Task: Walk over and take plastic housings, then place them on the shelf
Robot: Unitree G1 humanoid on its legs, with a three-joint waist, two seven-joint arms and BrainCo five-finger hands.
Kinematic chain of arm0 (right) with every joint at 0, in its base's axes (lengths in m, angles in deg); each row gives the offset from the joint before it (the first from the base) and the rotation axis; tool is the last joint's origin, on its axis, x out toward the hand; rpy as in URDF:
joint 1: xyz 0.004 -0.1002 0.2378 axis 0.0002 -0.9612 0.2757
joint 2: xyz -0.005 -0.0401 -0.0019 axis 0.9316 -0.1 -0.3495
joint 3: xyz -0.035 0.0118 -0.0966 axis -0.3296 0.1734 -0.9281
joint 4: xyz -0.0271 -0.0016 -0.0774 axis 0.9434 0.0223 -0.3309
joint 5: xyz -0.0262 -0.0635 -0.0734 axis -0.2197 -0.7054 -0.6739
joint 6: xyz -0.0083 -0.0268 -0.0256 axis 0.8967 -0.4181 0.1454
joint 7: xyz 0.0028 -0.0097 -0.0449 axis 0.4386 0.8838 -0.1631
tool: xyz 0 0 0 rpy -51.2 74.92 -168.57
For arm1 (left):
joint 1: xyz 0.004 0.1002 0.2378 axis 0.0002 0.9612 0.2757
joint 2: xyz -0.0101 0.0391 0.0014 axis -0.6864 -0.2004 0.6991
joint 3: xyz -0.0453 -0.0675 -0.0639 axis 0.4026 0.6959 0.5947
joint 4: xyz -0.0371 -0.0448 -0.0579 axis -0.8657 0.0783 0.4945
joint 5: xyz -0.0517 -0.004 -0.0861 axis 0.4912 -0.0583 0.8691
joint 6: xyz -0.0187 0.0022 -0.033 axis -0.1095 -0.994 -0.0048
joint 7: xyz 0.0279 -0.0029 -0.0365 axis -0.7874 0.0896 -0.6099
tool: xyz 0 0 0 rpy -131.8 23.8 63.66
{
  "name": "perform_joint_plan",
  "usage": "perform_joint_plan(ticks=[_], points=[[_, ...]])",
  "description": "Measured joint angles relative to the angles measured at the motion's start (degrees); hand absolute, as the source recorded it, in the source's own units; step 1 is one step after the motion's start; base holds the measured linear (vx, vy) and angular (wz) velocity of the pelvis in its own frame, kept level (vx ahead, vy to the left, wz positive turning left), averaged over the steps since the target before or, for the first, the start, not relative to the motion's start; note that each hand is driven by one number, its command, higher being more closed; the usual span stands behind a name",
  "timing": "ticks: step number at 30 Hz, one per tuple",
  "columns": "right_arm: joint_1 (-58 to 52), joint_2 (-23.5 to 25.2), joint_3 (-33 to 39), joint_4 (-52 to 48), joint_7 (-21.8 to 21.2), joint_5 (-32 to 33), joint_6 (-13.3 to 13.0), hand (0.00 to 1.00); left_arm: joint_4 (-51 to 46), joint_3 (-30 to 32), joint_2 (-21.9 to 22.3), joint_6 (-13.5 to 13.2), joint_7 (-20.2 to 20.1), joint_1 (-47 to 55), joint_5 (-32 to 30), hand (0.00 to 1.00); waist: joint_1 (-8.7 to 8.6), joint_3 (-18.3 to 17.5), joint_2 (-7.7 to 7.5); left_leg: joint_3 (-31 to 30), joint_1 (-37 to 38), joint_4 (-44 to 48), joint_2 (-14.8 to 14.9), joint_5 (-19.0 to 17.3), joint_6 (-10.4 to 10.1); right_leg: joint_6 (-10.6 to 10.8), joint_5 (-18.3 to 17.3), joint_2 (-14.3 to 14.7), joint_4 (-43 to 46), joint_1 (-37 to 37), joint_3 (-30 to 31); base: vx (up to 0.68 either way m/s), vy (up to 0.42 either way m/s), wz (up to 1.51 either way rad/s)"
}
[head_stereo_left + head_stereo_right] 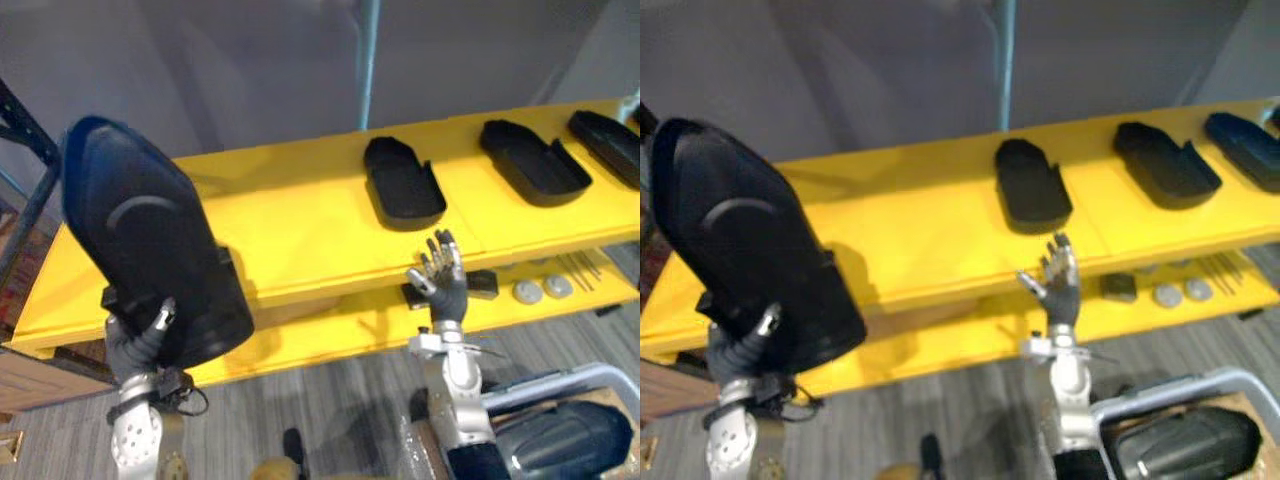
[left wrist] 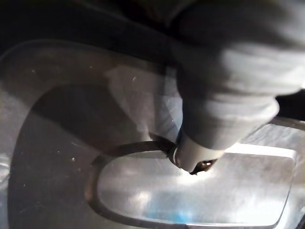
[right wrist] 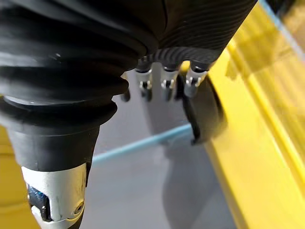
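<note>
Before grey wall point(image 1: 250, 70), yellow shelf point(image 1: 300, 225)

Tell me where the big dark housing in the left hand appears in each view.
Left eye view: held housing upper left, above left hand.
Right eye view: far left.
Left wrist view: its glossy surface up close.
Shared landmark: yellow shelf, also in right wrist view.
</note>
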Motion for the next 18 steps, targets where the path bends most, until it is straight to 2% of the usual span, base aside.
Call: perform_joint_plan(ticks=[3,5,9,14,16,17,18], points=[[-0.24,0.03,0.4,-0.23,-0.08,-0.16,0.0,0.0,0.27,-0.18,-1.11,0.11,0.04,-0.4,0.01,1.0,-0.43,0.68,-0.26,0.03,-0.15,-0.02,0.28,-0.03,0.36,-0.21,0.14,0.62,-0.06,-0.62,2.78,-0.06,0.014,-0.01],[-2.92,0.03,2.84,-4.78,0.13,-3.99,-0.03,0.0,1.12,-2.21,-1.95,0.28,0.26,-2.38,-0.08,1.0,-1.19,1.22,0.68,-1.77,-2.06,-0.07,0.98,0.91,0.57,-2.42,1.66,3.31,-2.6,-1.01,12.89,-0.08,0.028,0.37],[-4.01,-0.34,4.96,-8.44,-0.02,-8.39,-0.45,0.0,1.99,-4.38,-1.61,0.72,-0.15,-3.16,-1.7,1.0,-1.53,1.69,-0.49,-2.12,-3.35,-0.1,1.2,2.0,-0.47,-2.04,-0.26,3.85,-4.58,-1.67,13.62,-0.05,-0.068,0.04],[-5.79,-0.51,4.75,-8.86,0.57,-8.69,0.1,0.0,2.98,-6.66,-1.69,1.2,-0.19,-4.65,-2.08,1.0,-2.94,1.62,-0.03,-1.35,-3.2,-0.1,2.85,3.32,-1.4,-1.28,-0.04,5.35,-4.96,-1.92,14.85,-0.02,-0.074,-0.12],[-7.15,-0.63,4.71,-8.75,-0.05,-6.88,2.88,0.0,4.44,-6.91,-1.83,1.93,0.52,-7.54,-2.26,1.0,-3.69,1.59,0.02,-1.27,-3.11,-0.1,3.25,3.49,-1.6,-1.26,-0.02,5.71,-4.96,-1.94,14.96,-0.01,-0.044,-0.04],[-8.07,-0.63,4.71,-8.52,-1.77,-5.64,5.23,0.0,5.16,-6.67,-1.95,2.0,1.21,-8.83,-2.17,1.0,-4.28,1.56,0.05,-1.14,-3.09,-0.1,3.36,3.5,-1.61,-1.21,0.01,5.78,-4.94,-2.02,15.11,-0.01,-0.018,-0.06],[-8.68,-0.64,4.71,-8.18,-2.68,-5.22,6.4,0.0,5.32,-6.56,-2.01,2.11,1.53,-9.34,-2.15,1.0,-4.45,1.56,0.05,-0.96,-3.05,-0.1,3.41,3.5,-1.61,-1.13,0.07,5.79,-4.94,-2.12,15.31,0.0,-0.002,-0.18]])
